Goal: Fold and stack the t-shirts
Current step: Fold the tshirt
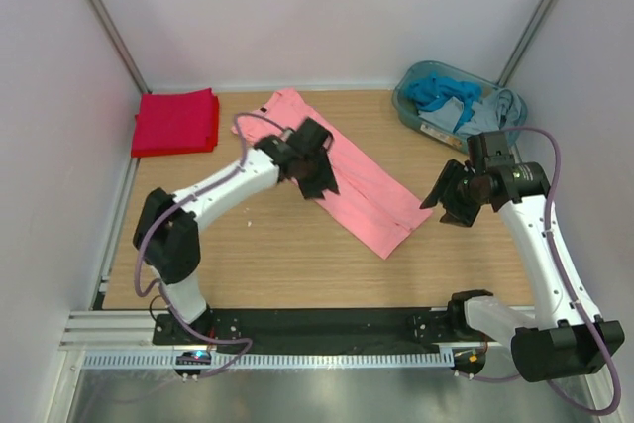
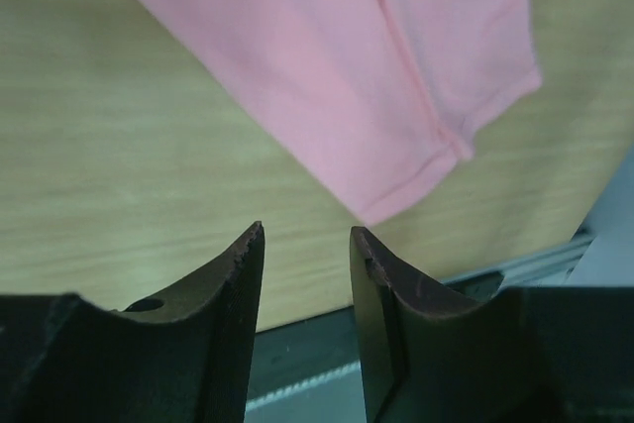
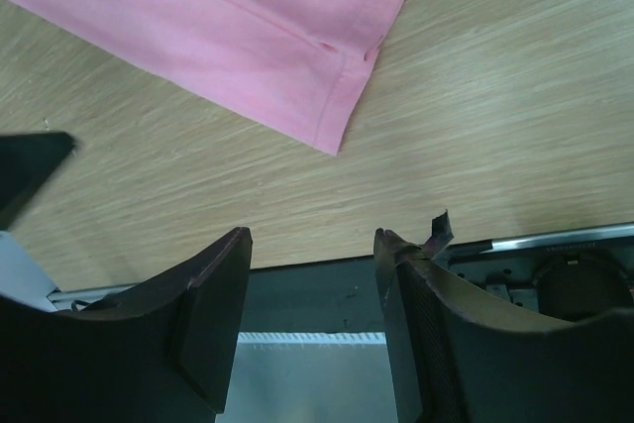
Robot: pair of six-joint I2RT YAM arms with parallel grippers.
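Starting nearest the bases, crossing bare surface (image 1: 277,255) and then meeting the near-right end of the salmon-pink t-shirt (image 1: 371,200), lying as a long narrow band and running slantwise from near right to far left. Finding the right tool (image 1: 451,207) hanging just off that near end, over bare wood to its right, with jaws standing apart and gripping nothing (in the right wrist view, seeing the hem corner ahead of the fingertips, not between them). Going farther up the band, finding the left tool (image 1: 315,177) hovering over the cloth's middle, likewise parted and empty. Judging the coming fold as turning across that long axis: bringing one end over the other, with the right arm being nearer the near end and the left arm nearer the far one. Reaching, farthest of all, the red t-shirt (image 1: 176,121), lying folded in the far-left corner, well apart from the pink one and probably serving as the stack's base.
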